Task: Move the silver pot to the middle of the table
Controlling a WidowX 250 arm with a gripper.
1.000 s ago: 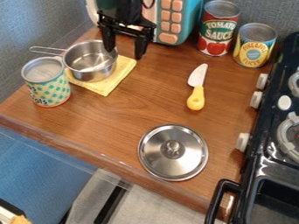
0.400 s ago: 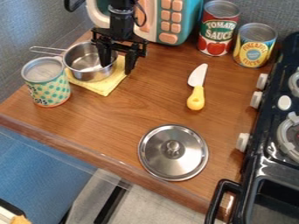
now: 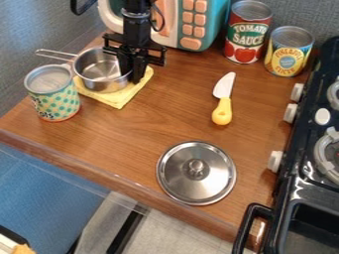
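Silver pot (image 3: 99, 78), rim pinched in my gripper (image 3: 132, 74), yellow cloth (image 3: 119, 99) beneath, dotted can (image 3: 54, 101) (label lettered) alongside, red-labelled can (image 3: 247, 38), yellow-labelled can (image 3: 289, 55), both lettered.

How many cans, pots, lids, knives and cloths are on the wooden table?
Cans: 3 (polka-dot can, red can, yellow can)
Pots: 1 (silver pot)
Lids: 1 (round lid)
Knives: 1 (yellow-handled knife)
Cloths: 1 (yellow cloth)
Total: 7
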